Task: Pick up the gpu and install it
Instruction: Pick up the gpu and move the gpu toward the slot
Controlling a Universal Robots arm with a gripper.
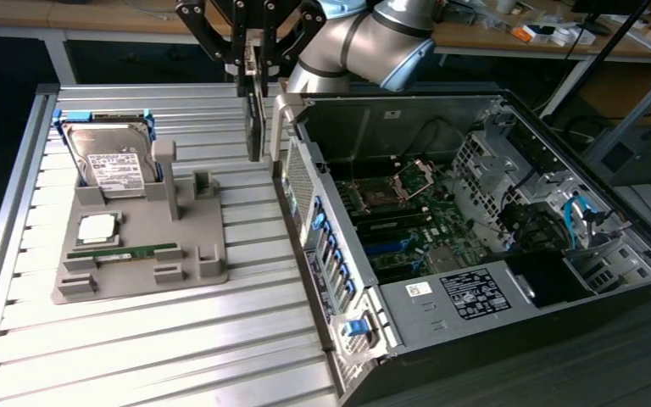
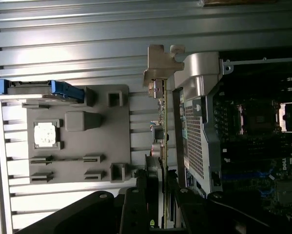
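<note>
Black tool [image 2: 161, 178] fingers sit closest to the wrist camera, pinched on the gpu [image 2: 161, 131] from both flat sides. The card is seen edge-on, with its silver bracket [image 2: 160, 61] at the far end from the fingers.

Little of the writing can be read. The hard drive [image 1: 114, 165] has a white label with dark print, and a black label [image 1: 475, 292] with white print and a small white sticker [image 1: 420, 289] sit on the metal box in the case's near corner. All of it is too small to make out.

The silver-grey arm [image 1: 359, 38] reaches in from the exterior view's top, its wrist pointing straight down. The gpu hangs upright below the tool, lifted clear of the desk [image 1: 156, 339]. It hangs just beside the open case [image 1: 303, 195], outside its near wall, between that wall and the grey tray [image 1: 190, 246].

The desk is made of ribbed aluminium slats. The tray lies on it at the exterior view's left, with the hard drive propped in a blue-edged slot, a square silver chip [image 1: 97, 225] and a slim green memory stick [image 1: 122, 252]. The case lies on its side with the motherboard [image 1: 416, 220] showing. Behind are wooden benches [image 1: 529, 38] with clutter and a dark floor.
</note>
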